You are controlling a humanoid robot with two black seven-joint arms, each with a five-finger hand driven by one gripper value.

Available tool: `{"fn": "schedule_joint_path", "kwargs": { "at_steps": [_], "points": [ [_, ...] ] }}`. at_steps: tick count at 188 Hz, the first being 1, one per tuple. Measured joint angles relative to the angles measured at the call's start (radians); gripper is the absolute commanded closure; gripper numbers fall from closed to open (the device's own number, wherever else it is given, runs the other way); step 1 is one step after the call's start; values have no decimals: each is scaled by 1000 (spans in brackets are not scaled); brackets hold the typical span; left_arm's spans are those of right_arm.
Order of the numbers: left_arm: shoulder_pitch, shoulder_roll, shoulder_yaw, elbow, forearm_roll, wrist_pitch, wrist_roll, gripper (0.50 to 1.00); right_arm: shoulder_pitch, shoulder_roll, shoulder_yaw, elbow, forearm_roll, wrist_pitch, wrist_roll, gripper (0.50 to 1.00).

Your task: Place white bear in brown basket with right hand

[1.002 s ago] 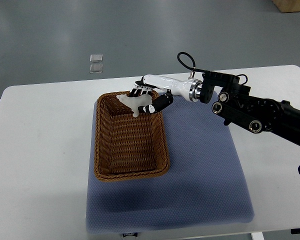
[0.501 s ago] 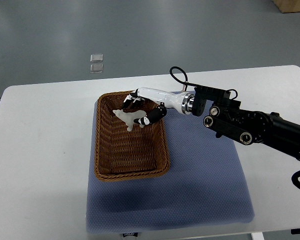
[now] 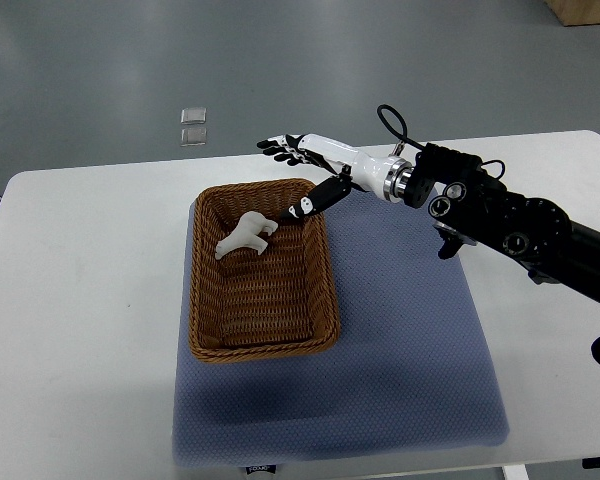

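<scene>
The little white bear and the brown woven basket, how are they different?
The white bear is small, smooth and pale; the brown woven basket is far bigger, dark and ribbed. The bear lies tipped on its side inside; the basket sits flat on the blue mat. The bear is solid, the basket hollow and open-topped. Neither is held: the right robot hand is open.

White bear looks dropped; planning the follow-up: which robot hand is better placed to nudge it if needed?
Right: the right robot hand is open beside the white bear in the brown basket; no left arm shows.
</scene>
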Motion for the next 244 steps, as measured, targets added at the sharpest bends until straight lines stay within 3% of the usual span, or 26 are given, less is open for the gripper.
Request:
{"fn": "schedule_joint_path", "kwargs": {
  "at_steps": [110, 160, 244],
  "points": [
    [0, 0, 1, -2, 0, 0, 0, 500, -140, -74, 143, -5, 533, 36, -141, 576],
    [1, 0, 2, -2, 0, 0, 0, 500, -154, -102, 158, -7, 888, 34, -200, 574],
    [3, 0, 2, -2, 0, 0, 0, 500, -194, -100, 157, -7, 984, 30, -200, 572]
  ]
}}
